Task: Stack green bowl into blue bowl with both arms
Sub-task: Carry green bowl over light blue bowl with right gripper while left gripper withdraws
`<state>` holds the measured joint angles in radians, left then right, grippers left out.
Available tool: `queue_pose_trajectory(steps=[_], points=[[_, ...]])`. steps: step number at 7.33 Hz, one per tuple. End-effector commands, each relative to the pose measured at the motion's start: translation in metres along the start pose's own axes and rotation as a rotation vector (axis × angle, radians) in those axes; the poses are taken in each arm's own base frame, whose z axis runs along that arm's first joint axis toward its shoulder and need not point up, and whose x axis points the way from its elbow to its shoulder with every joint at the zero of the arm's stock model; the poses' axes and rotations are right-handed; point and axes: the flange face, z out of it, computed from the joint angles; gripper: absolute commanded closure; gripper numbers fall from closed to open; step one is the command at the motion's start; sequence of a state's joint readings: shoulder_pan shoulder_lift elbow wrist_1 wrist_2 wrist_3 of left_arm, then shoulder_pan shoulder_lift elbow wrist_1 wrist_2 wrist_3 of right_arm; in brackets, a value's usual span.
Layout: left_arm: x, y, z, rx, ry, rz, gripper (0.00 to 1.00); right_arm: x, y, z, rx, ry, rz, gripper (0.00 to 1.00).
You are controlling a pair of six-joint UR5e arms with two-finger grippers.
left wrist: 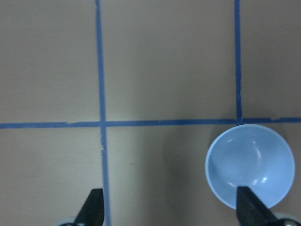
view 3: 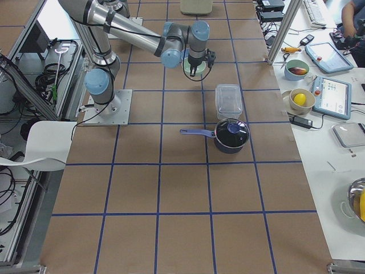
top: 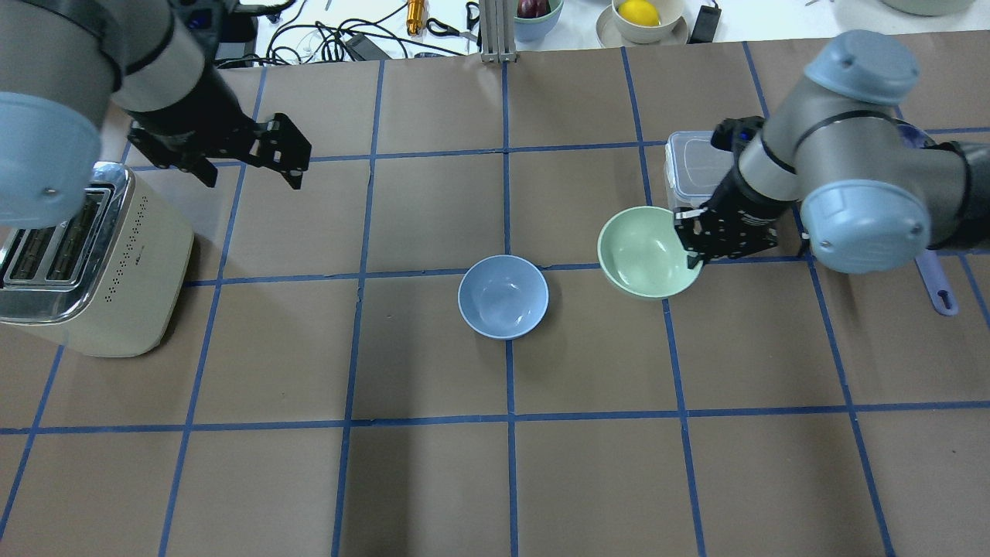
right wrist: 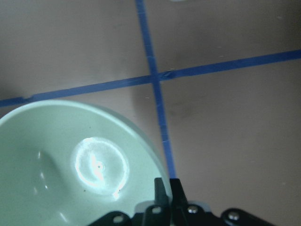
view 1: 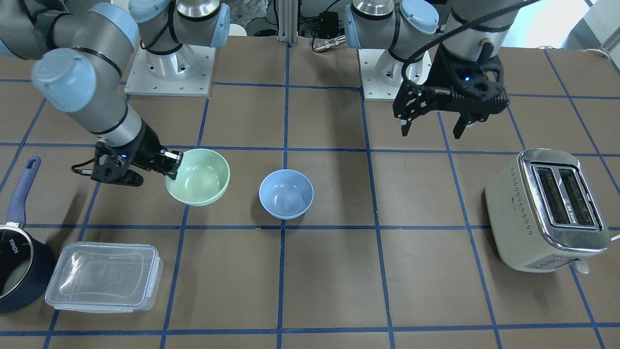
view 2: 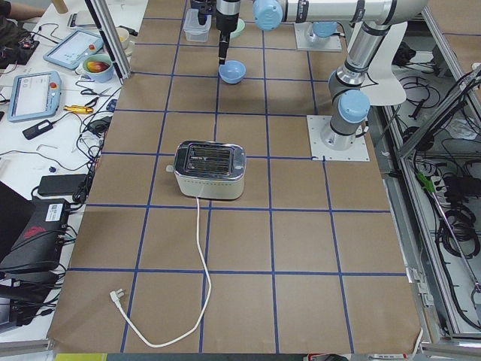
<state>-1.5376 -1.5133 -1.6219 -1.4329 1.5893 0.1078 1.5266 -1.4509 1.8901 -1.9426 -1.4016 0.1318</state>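
The left gripper hangs above the table with jaws apart, probably ready to help, while the right gripper has its jaws clamped on the rim of the green bowl, so it can go into the blue bowl standing near.

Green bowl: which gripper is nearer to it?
Right. The right gripper is clamped on the green bowl's rim, on the side away from the blue bowl. The left gripper hangs open above the table, beyond the blue bowl, near the toaster.
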Motion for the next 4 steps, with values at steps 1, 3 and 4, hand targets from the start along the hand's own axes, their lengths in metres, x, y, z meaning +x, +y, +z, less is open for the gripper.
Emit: queue_pose_trajectory(steps=[1,3,4], points=[[-0.015,-0.008,-0.04,0.07,-0.014,0.003,0.0,-0.107,0.005,0.019,-0.026,0.0,-0.04,1.0],[-0.011,-0.017,-0.028,0.035,0.044,-0.014,0.0,-0.137,0.017,0.046,-0.073,-0.006,-0.039,1.0],[-0.011,-0.019,-0.025,0.038,0.048,-0.013,0.0,-0.139,0.019,0.049,-0.078,-0.004,-0.043,1.0]])
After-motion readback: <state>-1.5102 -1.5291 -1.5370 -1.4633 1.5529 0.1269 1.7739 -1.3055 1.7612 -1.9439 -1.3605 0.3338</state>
